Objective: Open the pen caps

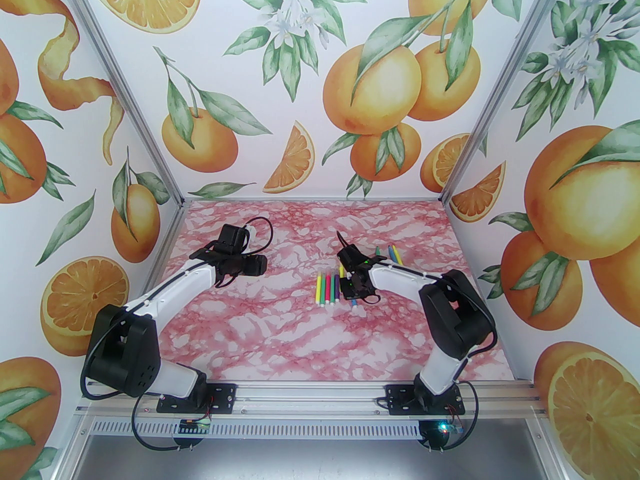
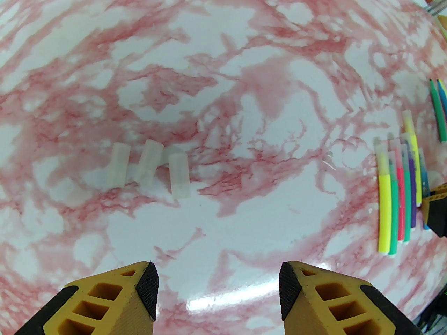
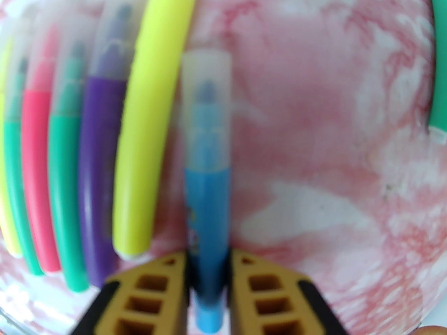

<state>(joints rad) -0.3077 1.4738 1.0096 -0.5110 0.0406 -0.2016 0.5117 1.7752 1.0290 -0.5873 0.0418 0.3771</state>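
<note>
My right gripper [image 3: 208,257] is shut on the lower body of a blue pen [image 3: 207,201]. The pen's pale translucent cap [image 3: 206,110] is still on and points away from the fingers. The held pen lies at the right end of a row of capped pens [image 1: 327,288] with yellow [image 3: 150,134], purple [image 3: 101,173], green and pink bodies. In the top view the right gripper [image 1: 351,288] is low over that row. My left gripper [image 2: 218,284] hangs open and holds nothing. It is above three loose pen caps [image 2: 148,161] that lie on the table.
Three uncapped pens [image 1: 390,253] lie behind the right gripper, towards the back of the pink marbled table [image 1: 300,338]. A green one [image 3: 438,65] shows at the right edge of the right wrist view. The left gripper [image 1: 261,264] is at mid-left.
</note>
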